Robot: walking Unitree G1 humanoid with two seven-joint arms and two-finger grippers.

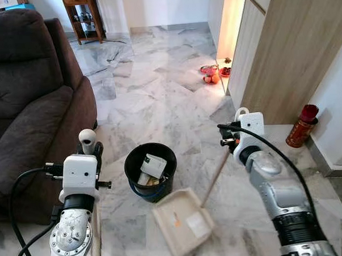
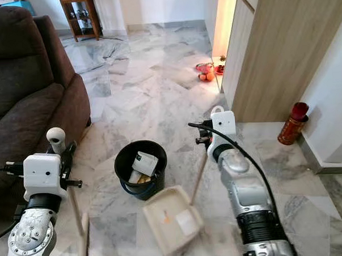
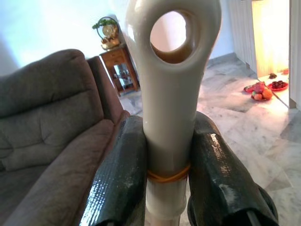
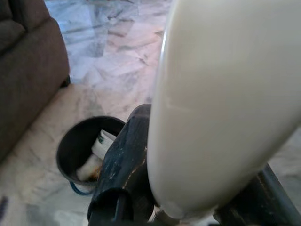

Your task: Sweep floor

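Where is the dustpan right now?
The dustpan lies on the marble floor in front of the robot, just right of the black bin, its long handle held by the right gripper.

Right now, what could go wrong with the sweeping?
The dustpan holds a few bits and sits right by the black bin; a careless tip by the right gripper might spill them or knock the bin. The left gripper pinches the broom near its top, so it could wobble.
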